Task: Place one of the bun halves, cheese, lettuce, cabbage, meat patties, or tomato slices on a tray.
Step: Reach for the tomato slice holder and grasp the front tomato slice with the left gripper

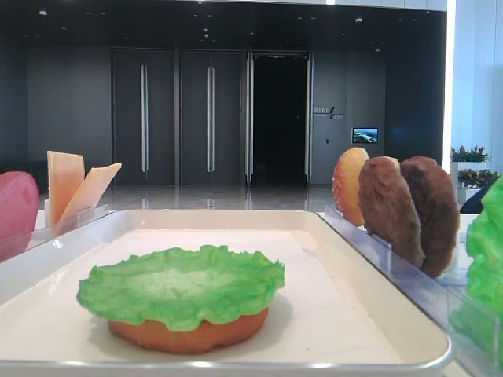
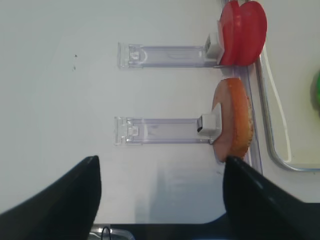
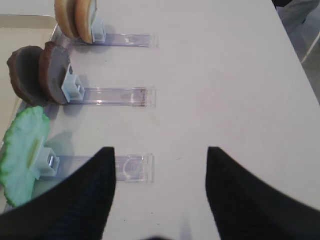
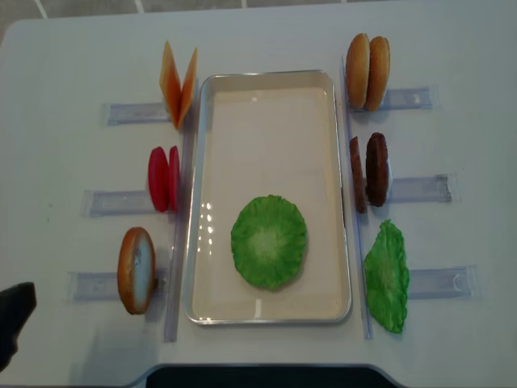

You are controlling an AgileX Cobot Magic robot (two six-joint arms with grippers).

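The cream-white tray [image 4: 194,202] lies mid-table. On it a green lettuce [image 4: 268,241] leaf covers a bun half [image 1: 189,336]. Left of the tray stand the cheese [image 4: 178,81], the tomato slices [image 4: 163,178] and another bun half [image 4: 136,269]. On the right stand two bun halves [image 4: 367,61], the meat patties [image 4: 367,171] and a second lettuce [image 4: 386,275] leaf. My left gripper [image 2: 161,160] hovers open and empty over the table, near the racked bun half [image 2: 232,125]. My right gripper [image 3: 160,150] is open and empty beside the racked lettuce [image 3: 22,150]. No cabbage can be told apart.
Clear plastic racks [image 4: 420,189] stick out from both long sides of the tray, each holding its pieces upright. The table's near edge [image 4: 266,370] runs just below the tray. A dark part of my left arm [image 4: 12,317] shows at the bottom left corner.
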